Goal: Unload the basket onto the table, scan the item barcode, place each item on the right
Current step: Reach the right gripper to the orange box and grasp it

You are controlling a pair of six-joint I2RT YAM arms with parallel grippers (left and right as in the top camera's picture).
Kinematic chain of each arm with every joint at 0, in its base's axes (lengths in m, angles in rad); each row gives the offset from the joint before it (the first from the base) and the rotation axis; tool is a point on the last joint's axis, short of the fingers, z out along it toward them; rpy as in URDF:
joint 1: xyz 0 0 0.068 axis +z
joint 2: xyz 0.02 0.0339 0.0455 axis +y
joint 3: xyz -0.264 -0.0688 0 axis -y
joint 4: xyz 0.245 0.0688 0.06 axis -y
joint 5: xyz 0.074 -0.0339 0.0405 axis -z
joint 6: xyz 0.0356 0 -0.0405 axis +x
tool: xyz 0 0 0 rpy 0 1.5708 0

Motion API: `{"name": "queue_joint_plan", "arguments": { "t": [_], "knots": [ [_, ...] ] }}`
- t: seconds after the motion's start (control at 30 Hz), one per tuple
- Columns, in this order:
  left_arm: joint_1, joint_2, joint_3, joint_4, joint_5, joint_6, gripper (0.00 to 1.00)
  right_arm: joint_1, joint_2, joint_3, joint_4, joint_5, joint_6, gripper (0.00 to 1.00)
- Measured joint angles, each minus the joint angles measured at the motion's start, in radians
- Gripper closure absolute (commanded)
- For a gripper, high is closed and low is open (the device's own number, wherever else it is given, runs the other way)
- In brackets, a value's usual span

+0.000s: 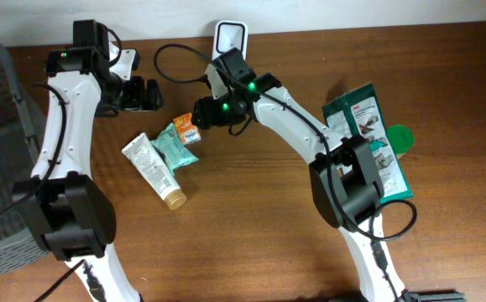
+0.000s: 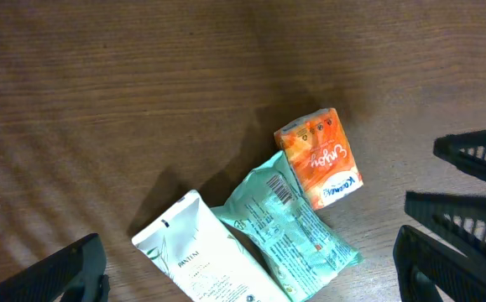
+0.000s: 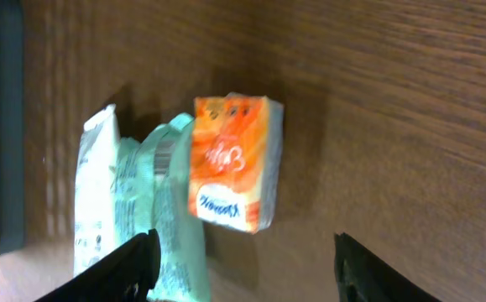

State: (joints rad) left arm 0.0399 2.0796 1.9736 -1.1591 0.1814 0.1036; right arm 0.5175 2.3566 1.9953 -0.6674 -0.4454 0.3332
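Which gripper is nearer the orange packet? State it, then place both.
Right. The right gripper is close by the orange packet, at its upper right in the overhead view, jaws apart. The left gripper sits farther off, toward the packet's upper left, open.

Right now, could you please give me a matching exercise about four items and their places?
1. small orange paper packet
2. teal plastic pouch
3. white plastic tube
4. large green flat package

A. far right of table
B. cluster's left end
C. cluster's middle
D. cluster's right end

Pairs: 1-D, 2-C, 3-B, 4-A
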Motion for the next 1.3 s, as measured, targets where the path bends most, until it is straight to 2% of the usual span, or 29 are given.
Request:
{"name": "queue_joint_plan", "arguments": {
  "t": [0.37,0.4,0.43,0.5,0.7,0.83,1.0,1.03,1.2,1.3],
  "knots": [
    [0.0,0.0,0.0,0.0,0.0,0.0,0.01,0.032,0.118,0.0,0.132,-0.025,0.053,0.55],
    [0.0,0.0,0.0,0.0,0.0,0.0,0.01,0.038,0.127,0.0,0.146,-0.029,0.055,0.66],
    [0.0,0.0,0.0,0.0,0.0,0.0,0.01,0.042,0.129,0.0,0.153,-0.032,0.059,0.81],
    [0.0,0.0,0.0,0.0,0.0,0.0,0.01,0.048,0.132,0.0,0.159,-0.032,0.064,0.96],
    [0.0,0.0,0.0,0.0,0.0,0.0,0.01,0.039,0.135,0.008,0.094,-0.035,0.071,0.96],
    [0.0,0.0,0.0,0.0,0.0,0.0,0.01,-0.047,0.073,0.011,-0.161,-0.055,-0.011,0.96],
    [0.0,0.0,0.0,0.001,0.0,0.0,0.01,-0.116,-0.031,0.011,-0.352,-0.017,-0.129,0.96],
    [0.0,0.0,0.0,0.001,0.0,0.0,0.01,-0.116,-0.047,0.011,-0.368,0.0,-0.142,0.93],
    [0.0,0.0,0.0,0.001,0.0,0.0,0.01,-0.093,-0.063,-0.014,-0.385,0.053,-0.177,0.65],
    [0.0,0.0,0.0,0.001,0.0,0.0,0.01,-0.09,-0.063,-0.049,-0.384,0.062,-0.174,0.6]
  ]
}}
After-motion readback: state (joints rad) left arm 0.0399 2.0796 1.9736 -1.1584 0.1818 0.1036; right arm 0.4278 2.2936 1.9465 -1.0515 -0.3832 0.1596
